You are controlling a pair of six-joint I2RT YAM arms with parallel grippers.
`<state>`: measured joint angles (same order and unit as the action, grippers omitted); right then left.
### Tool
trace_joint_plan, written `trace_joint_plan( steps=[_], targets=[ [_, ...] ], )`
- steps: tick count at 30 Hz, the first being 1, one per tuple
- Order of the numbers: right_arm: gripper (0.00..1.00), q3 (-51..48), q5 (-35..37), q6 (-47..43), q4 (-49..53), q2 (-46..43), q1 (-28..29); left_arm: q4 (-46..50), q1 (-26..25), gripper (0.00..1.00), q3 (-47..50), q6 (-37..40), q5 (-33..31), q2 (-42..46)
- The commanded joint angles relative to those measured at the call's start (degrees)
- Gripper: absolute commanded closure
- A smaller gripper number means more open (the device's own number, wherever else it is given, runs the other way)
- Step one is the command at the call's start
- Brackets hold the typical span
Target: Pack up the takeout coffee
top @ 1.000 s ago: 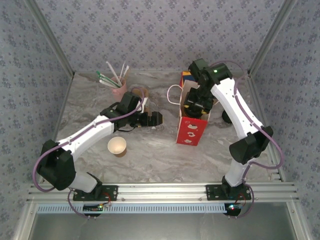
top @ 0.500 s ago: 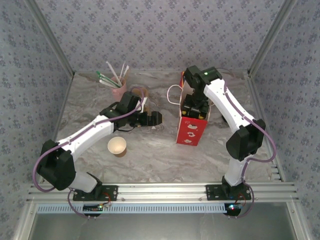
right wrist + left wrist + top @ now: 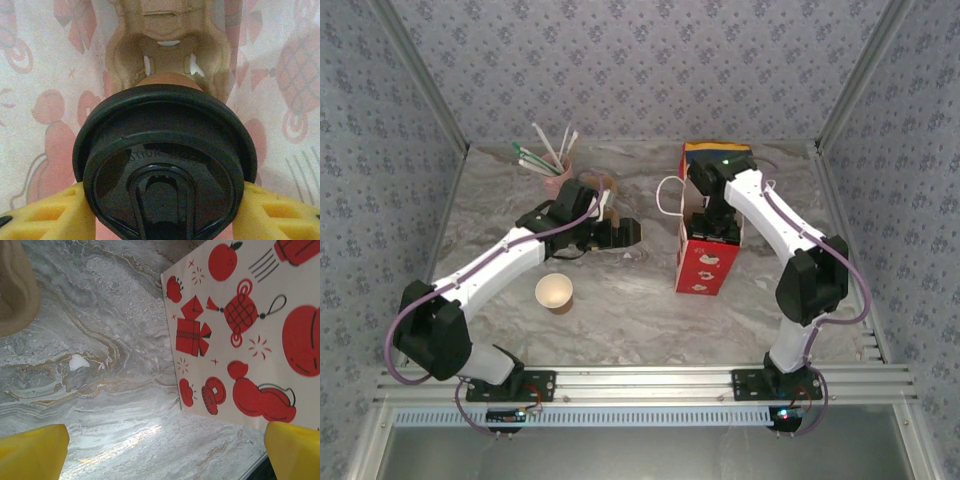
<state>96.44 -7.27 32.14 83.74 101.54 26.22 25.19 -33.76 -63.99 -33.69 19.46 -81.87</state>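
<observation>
Marbled table (image 3: 620,300): inside the paper bag (image 3: 705,268), right gripper (image 3: 162,215) clasps takeout coffee (image 3: 165,145) above the cardboard carrier (image 3: 165,35); left gripper (image 3: 160,452) splayed empty.

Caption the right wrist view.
Right pincer grips the black-lidded tan paper cup inside the red-printed paper bag, near a moulded pulp tray.

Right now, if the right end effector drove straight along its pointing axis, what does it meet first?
The right end effector grips the takeout coffee, so the cup leads. First in line looks like the tan pulp cup carrier inside the paper bag; the gap is hard to judge.
</observation>
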Motion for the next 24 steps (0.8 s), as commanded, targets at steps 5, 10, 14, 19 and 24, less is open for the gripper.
trace_joint_plan(
  steps=[5, 10, 14, 19, 24],
  targets=[
    [0.4, -2.52, -1.07, -8.74, 2.29, -3.5, -0.85, 1.86, 0.02, 0.0, -2.46, -0.64, -1.36, 0.06],
    [0.4, -3.63, -1.23, -10.62, 2.49, -4.13, -1.38, 2.52, -0.22, 0.0, -2.16, -1.11, -2.12, 0.64],
    [0.4, -2.81, -1.81, -6.97, 1.76, -4.18, -1.14, 2.93, -0.31, 0.0, -2.34, -1.46, -2.42, 1.2],
    [0.4, -4.04, -3.4, -0.23, -0.42, -5.14, -1.16, 3.18, -0.26, 0.0, -2.87, -1.15, -1.3, 1.87],
    [0.4, -5.35, -2.93, 3.04, -2.26, -5.47, -0.6, 3.11, -0.34, 0.0, -2.83, -0.41, -0.18, 2.52]
  ],
)
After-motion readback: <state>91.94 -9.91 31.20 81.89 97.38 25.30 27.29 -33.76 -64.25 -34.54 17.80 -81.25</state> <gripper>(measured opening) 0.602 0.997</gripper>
